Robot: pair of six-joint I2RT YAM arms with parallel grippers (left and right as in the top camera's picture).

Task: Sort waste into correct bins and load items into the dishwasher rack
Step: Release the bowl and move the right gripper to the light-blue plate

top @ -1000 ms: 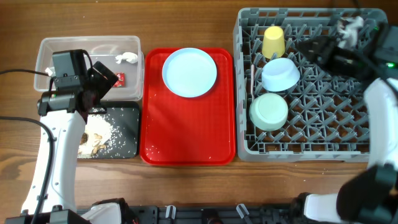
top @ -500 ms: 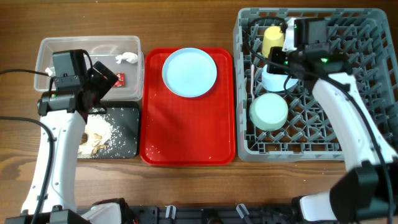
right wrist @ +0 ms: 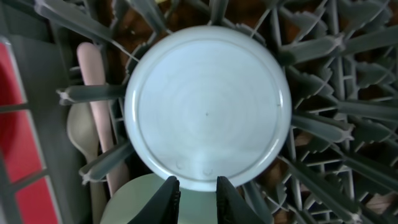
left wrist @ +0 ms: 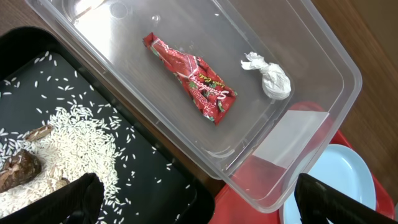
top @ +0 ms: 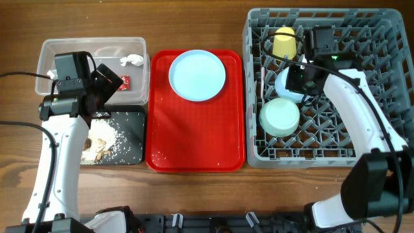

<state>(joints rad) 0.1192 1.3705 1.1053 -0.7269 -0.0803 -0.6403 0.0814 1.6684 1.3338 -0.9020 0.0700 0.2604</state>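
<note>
My right gripper (right wrist: 198,186) hovers over the dishwasher rack (top: 362,136), above the near edge of an upturned light-blue bowl (right wrist: 208,106). Its jaws stand a narrow gap apart with nothing between them. A pale-green bowl (top: 279,116) and a yellow cup (top: 284,42) also sit in the rack. The white spoon (right wrist: 78,130) and a second handle (right wrist: 96,106) lie between the pegs. The light-blue plate (top: 197,76) rests on the red tray. My left gripper (left wrist: 208,202) is wide open over the clear tub (left wrist: 311,56), which holds the red wrapper (left wrist: 193,78) and the tissue (left wrist: 270,78).
The black tray (left wrist: 143,168) below the tub holds rice and brown scraps (left wrist: 62,134). The red serving tray (top: 194,142) lies between the bins and the rack. Upright pegs surround the bowls in the rack.
My right arm turned and came down over the light-blue bowl, and its jaws narrowed. The left arm has not moved.
</note>
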